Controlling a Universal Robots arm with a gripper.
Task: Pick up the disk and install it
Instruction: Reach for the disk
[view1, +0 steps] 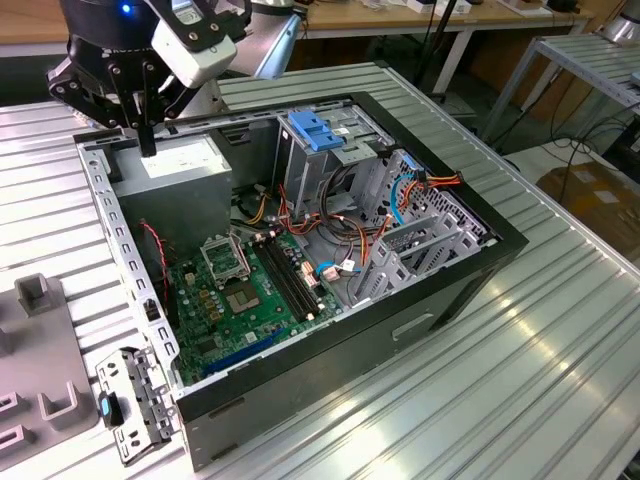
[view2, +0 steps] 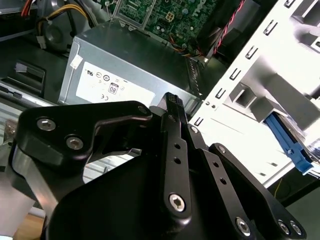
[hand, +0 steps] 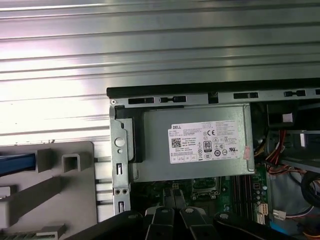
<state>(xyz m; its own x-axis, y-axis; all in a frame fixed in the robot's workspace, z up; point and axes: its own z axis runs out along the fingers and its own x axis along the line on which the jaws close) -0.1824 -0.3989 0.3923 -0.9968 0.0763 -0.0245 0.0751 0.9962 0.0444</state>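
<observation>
Claw (view1: 147, 148) hung shut and empty over the power-supply box (view1: 185, 165); pick-up not yet begun. Disk unconfirmed: a blue strip (hand: 17, 164) on the grey fixture (hand: 75, 210) beside the case (hand: 150, 91) was possibly its rail.

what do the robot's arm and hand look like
The hand is matt black: jointed links with silver screw heads, narrow fingers, ribbed at the tip. A white-and-grey box is mounted beside it; a small blue light glows above.
</observation>
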